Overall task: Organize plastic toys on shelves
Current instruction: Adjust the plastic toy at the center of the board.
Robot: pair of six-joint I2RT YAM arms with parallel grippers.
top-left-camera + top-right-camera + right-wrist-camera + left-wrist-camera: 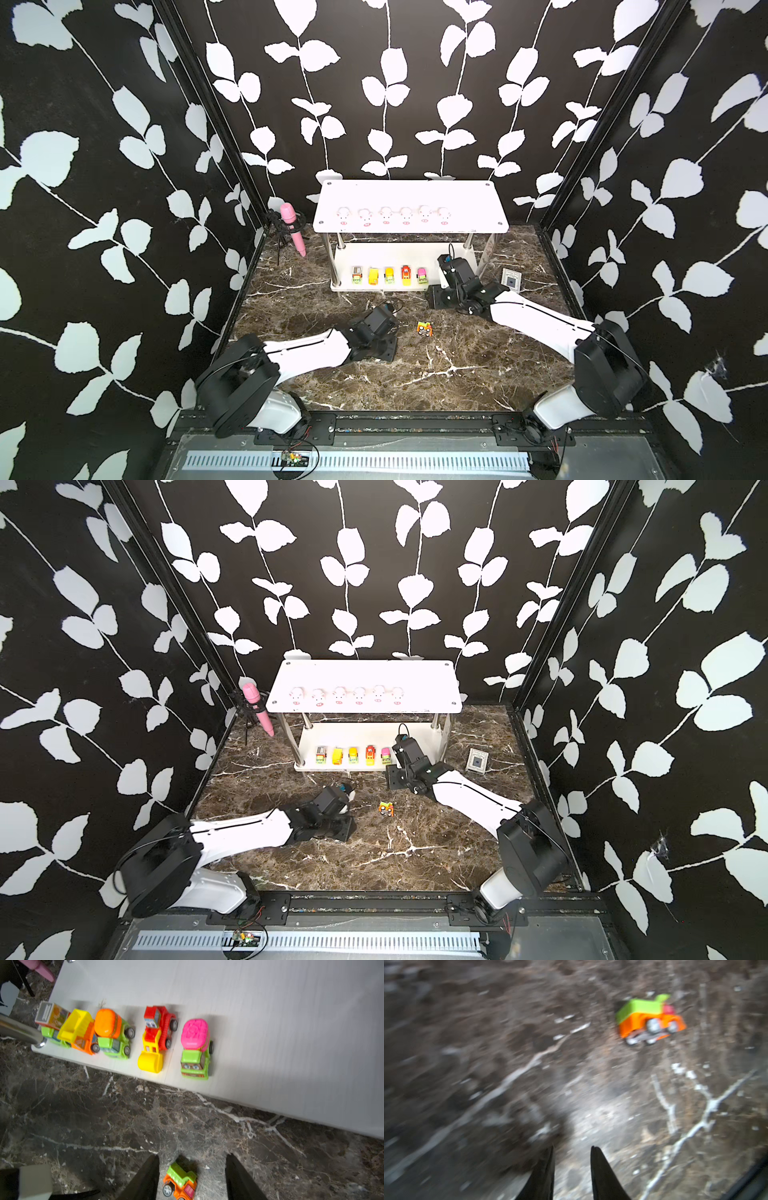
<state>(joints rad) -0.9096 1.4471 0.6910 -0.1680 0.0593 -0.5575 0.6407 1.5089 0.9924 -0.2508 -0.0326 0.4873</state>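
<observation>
Your left gripper point(572, 1148) had its black fingers parted and empty over the dark marble table point(415, 374); your right gripper point(192, 1155) stood wider, also empty. The small orange-and-green plastic truck point(424, 329) lay on its side between the arms. Five toy vehicles point(389, 275) lined the white two-tier rack's point(411, 193) lower board point(270, 1022), with bare board beyond the pink-drum mixer point(194, 1034). Six pale-pink pigs point(385, 216) lined the top.

A pink microphone point(293, 227) stands on a black tripod point(279, 241) far left on the marble counter point(415, 374), a flat card box point(511, 279) lying far right.

Black leaf-patterned walls point(104, 232), dark marble floor point(415, 374)
</observation>
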